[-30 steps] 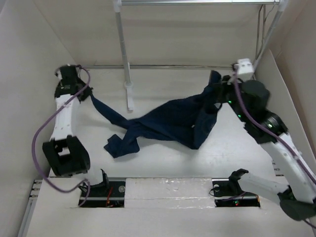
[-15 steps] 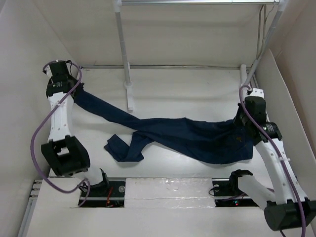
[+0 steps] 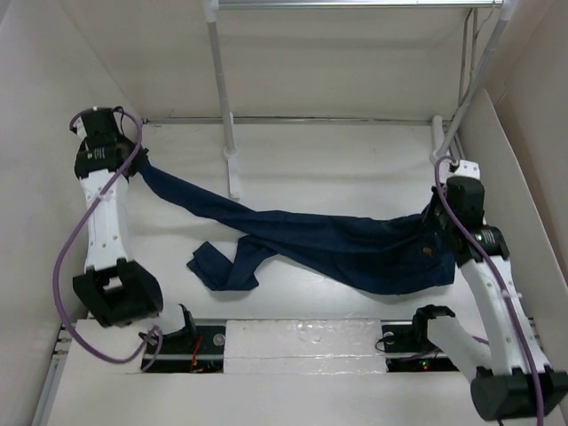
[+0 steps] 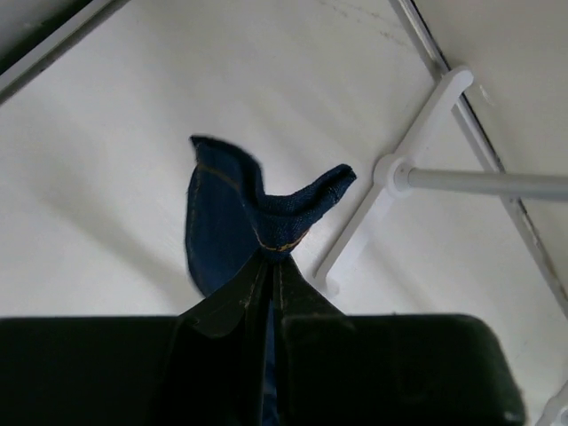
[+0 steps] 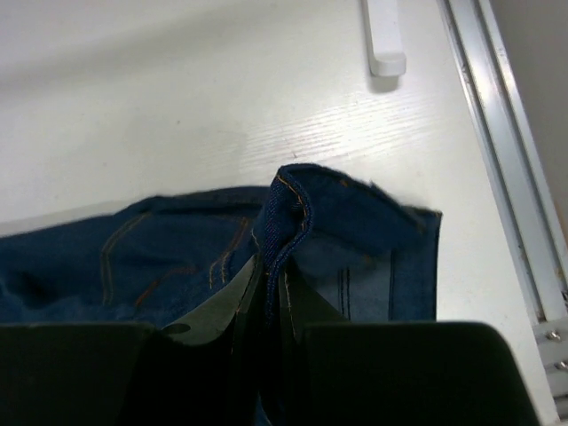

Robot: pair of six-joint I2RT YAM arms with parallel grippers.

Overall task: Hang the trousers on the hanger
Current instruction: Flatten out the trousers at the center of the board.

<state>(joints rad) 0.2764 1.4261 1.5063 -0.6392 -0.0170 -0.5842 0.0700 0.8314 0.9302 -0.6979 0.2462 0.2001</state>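
Overhead, a white table (image 3: 311,151) fills the centre of the frame, boxed in by plain off-white surfaces: a slanting left wall (image 3: 35,177), a back wall (image 3: 337,62) across the top and a right panel (image 3: 532,133). A thick white rack pole (image 3: 220,80) rises at upper centre from a slim foot (image 3: 234,173) on the tabletop. A second pole (image 3: 479,75) leans in the upper right corner, and both reach a horizontal metal rail (image 3: 355,3) along the top edge. A thin metal strip (image 3: 311,119) lines the table's far edge, and a pale strip (image 3: 302,342) lies along the bottom. Soft, even light throws only faint shadows.
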